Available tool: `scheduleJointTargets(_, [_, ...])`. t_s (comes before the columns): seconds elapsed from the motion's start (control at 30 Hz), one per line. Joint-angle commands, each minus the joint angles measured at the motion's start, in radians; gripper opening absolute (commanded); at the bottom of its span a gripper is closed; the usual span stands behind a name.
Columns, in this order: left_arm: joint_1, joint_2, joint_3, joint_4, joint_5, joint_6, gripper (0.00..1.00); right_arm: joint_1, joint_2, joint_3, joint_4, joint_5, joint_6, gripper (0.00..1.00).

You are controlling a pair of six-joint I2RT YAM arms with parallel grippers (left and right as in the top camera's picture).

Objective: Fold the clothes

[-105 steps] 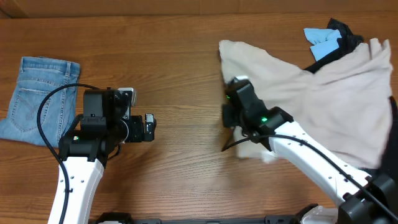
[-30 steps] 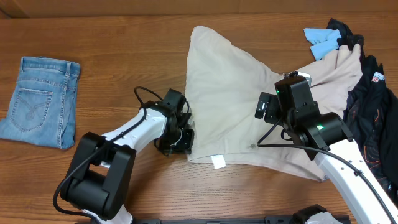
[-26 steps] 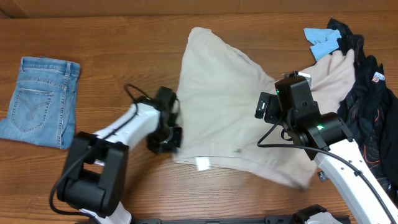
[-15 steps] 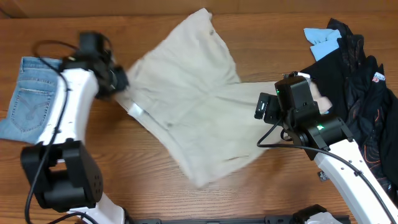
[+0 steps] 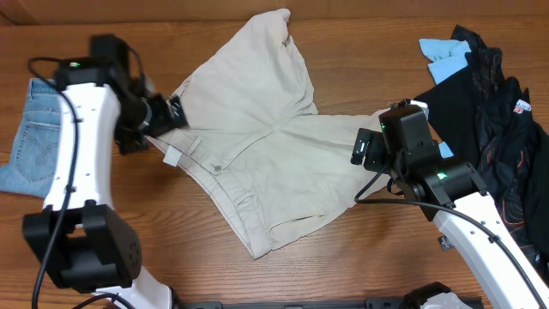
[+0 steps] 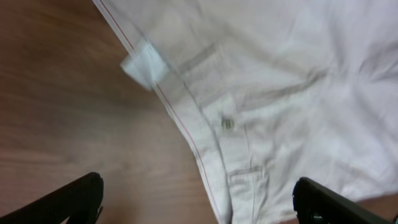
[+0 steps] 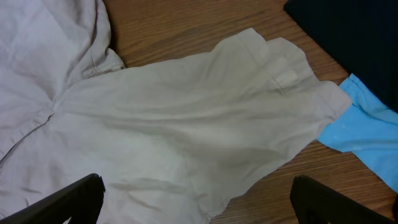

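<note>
The clothes, a pair of light beige shorts [image 5: 266, 146], lie spread over the middle of the table, waistband toward the left and its white tag [image 5: 174, 157] turned out. My left gripper [image 5: 176, 114] hovers open over the waistband's left end. In the left wrist view the waistband and tag [image 6: 144, 64] lie below the gripper [image 6: 199, 211], nothing between the fingers [image 6: 74, 199]. My right gripper [image 5: 358, 148] stands open above the right leg of the shorts [image 7: 186, 124], holding nothing [image 7: 199, 208].
Folded blue denim shorts [image 5: 26, 146] lie at the far left, partly behind my left arm. A heap of black garments [image 5: 489, 94] with a light-blue cloth [image 5: 444, 56] fills the right back corner; the blue cloth [image 7: 367, 130] touches the beige leg's end.
My left gripper dragged the shorts leftward across the table, then opened and let go of the waistband. The shorts now lie flat. The right arm has risen and moved aside, its gripper opening.
</note>
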Motion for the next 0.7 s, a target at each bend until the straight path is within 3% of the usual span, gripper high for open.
scheduleJointTargets(0.0, [-0.106,0.0,-0.137,-0.005,0.039,0.024,0.99,-0.005,-0.014,0.022,0.002,0.002,0.005,1.0])
scheduleJointTargets(0.3, [-0.39,0.0,-0.459,0.158,0.05,-0.036,0.91,-0.005,-0.014,0.022,-0.002,0.002,0.005,1.0])
scheduleJointTargets(0.5, [-0.472,0.0,-0.562,0.331,0.034,-0.146,0.87,-0.005,-0.014,0.022,-0.003,0.002,0.005,1.0])
scheduleJointTargets(0.67, [-0.475,0.0,-0.577,0.416,-0.029,-0.222,0.65,-0.005,-0.014,0.022,-0.006,0.002,0.005,1.0])
